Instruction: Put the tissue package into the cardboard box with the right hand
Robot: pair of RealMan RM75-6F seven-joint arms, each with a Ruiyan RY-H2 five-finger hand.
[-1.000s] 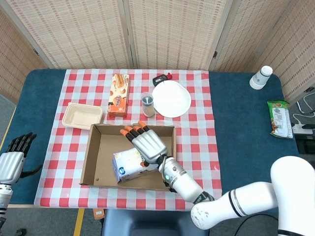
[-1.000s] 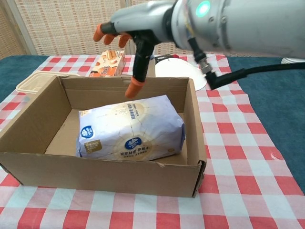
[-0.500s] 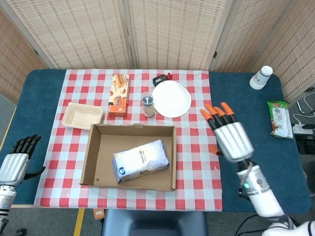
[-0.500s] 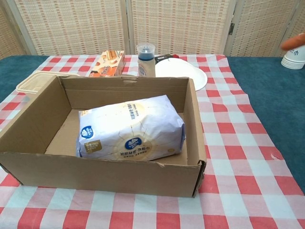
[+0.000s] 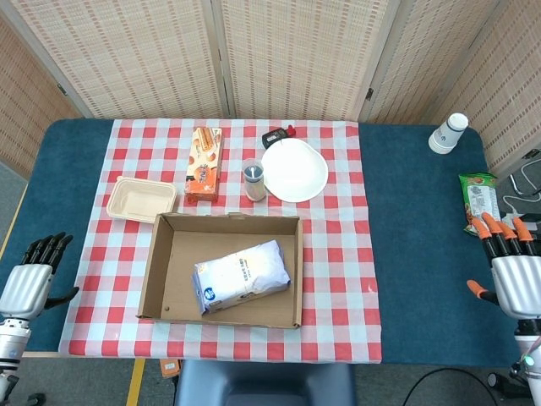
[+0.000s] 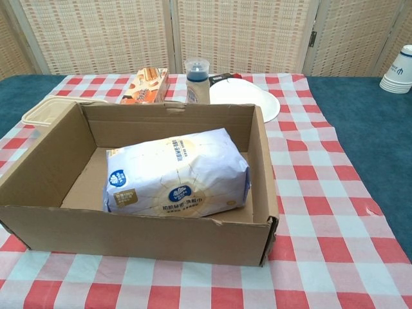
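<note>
Tissue package lying inside cardboard box on tabletop, right hand released, fingers spread, well apart at right edge, left hand empty, fingers apart.

The right hand sits low at the far right, holding nothing, with its orange-tipped fingers pointing up and a little apart. The left hand sits low at the far left, empty, its dark fingers spread upward.
</note>
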